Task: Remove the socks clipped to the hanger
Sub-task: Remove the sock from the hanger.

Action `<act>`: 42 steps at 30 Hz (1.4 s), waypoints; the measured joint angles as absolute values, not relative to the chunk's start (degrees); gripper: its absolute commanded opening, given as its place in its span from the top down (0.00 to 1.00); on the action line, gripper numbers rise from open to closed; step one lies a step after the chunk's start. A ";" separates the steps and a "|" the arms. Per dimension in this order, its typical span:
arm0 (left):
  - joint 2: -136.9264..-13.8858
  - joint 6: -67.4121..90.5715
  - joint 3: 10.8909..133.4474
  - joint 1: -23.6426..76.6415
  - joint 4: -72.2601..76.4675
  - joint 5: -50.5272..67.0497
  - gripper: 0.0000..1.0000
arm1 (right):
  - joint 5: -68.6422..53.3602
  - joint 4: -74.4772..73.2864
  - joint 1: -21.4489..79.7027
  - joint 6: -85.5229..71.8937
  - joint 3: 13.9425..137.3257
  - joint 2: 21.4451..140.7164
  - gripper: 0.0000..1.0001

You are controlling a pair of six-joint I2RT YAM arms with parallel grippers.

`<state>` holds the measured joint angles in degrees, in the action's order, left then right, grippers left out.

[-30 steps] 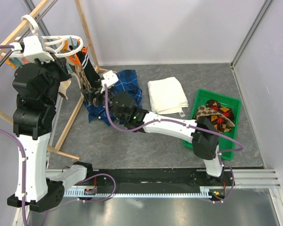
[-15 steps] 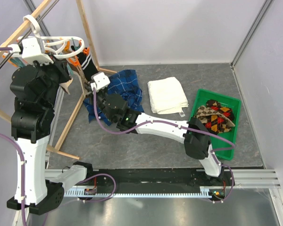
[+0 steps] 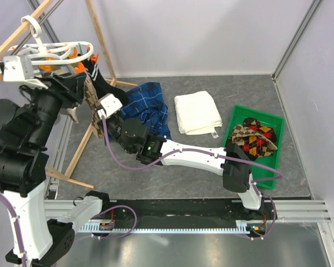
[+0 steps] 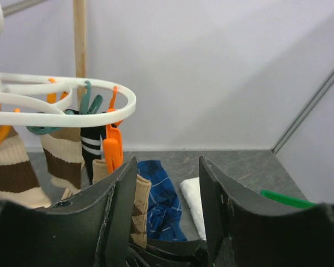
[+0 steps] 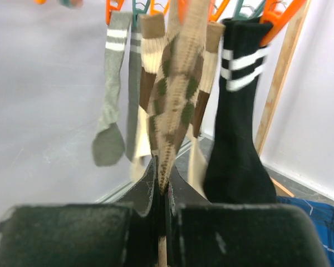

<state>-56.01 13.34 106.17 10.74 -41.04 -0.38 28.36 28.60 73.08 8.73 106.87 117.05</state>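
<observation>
Within the right claw (image 5: 162, 189) the argyle sock (image 5: 175, 103) was clamped; the hanger (image 4: 61, 118), ungripped by the parted left claw (image 4: 167, 189), could be yanked askew by pulling.

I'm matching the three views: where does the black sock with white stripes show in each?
Top external: the black striped sock hangs at upper left.
Left wrist: left of centre, just left of an orange pin.
Right wrist: right of centre, beside the argyle sock pinched in the right claw.
Shared landmark: the blue plaid shirt.
</observation>
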 measured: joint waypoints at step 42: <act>-67.22 10.59 108.03 10.74 -43.64 -13.47 0.63 | 27.66 27.77 74.43 11.42 106.74 114.80 1.00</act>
